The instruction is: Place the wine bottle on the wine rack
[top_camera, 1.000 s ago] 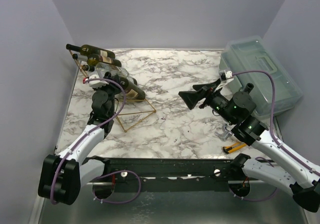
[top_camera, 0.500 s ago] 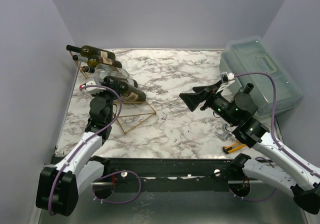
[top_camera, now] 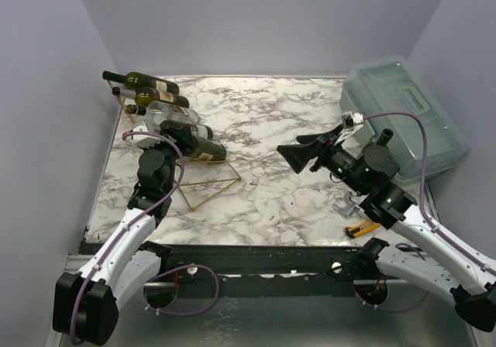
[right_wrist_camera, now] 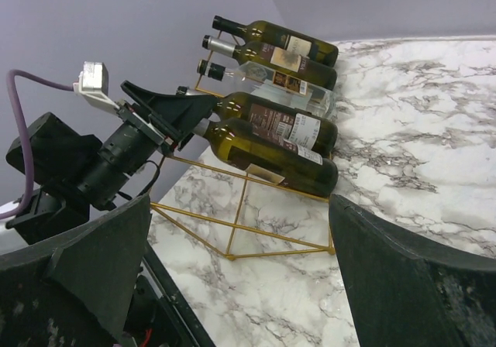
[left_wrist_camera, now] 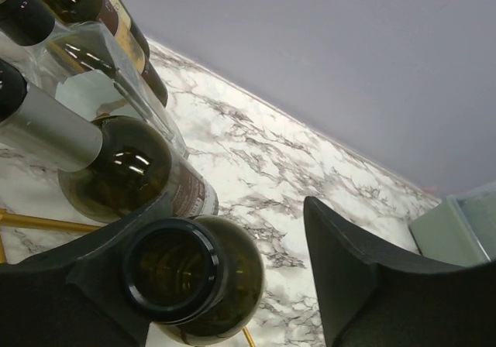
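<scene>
Left gripper [left_wrist_camera: 236, 231] was clamped on the neck a second ago; its fingers have now sprung apart, one still beside the bottle mouth, the other well clear, so the placing looks done and only the pull-back remains. Wine bottle [right_wrist_camera: 271, 157] lies in the lowest slot of the wine rack [right_wrist_camera: 239, 217], below four others, neck toward the left arm: dark green glass, open mouth, pale and maroon label. Right gripper [top_camera: 302, 149] hangs wide open over mid-table, holding nothing
</scene>
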Robot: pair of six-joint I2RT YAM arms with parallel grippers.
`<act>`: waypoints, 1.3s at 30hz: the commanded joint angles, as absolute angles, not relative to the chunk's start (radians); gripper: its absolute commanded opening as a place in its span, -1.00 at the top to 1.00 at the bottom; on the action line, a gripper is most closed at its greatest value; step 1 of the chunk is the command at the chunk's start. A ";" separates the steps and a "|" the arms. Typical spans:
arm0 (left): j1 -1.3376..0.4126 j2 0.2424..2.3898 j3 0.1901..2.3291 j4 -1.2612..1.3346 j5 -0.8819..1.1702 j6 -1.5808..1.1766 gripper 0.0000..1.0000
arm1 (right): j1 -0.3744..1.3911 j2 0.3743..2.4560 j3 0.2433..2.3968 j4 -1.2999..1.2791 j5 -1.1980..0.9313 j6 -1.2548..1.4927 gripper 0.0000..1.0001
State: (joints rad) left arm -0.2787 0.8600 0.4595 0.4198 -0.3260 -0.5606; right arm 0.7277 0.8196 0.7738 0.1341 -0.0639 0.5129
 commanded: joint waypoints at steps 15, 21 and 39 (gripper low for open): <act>-0.274 0.801 0.634 0.051 -0.510 -0.533 -0.56 | 0.734 0.845 0.767 0.168 -0.090 0.526 -1.00; -0.275 0.796 0.677 0.002 -0.558 -0.520 -0.57 | 0.734 0.845 0.773 0.161 -0.088 0.524 -1.00; -0.274 0.732 0.722 -0.132 -0.701 -0.483 -0.57 | 0.735 0.832 0.793 0.122 -0.049 0.496 -1.00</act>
State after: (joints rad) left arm -0.2768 0.7658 0.6807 -0.0986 -0.6289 -0.5049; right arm 0.7277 0.8417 0.7731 0.1368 -0.0692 0.5217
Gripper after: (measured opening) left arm 0.787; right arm 0.998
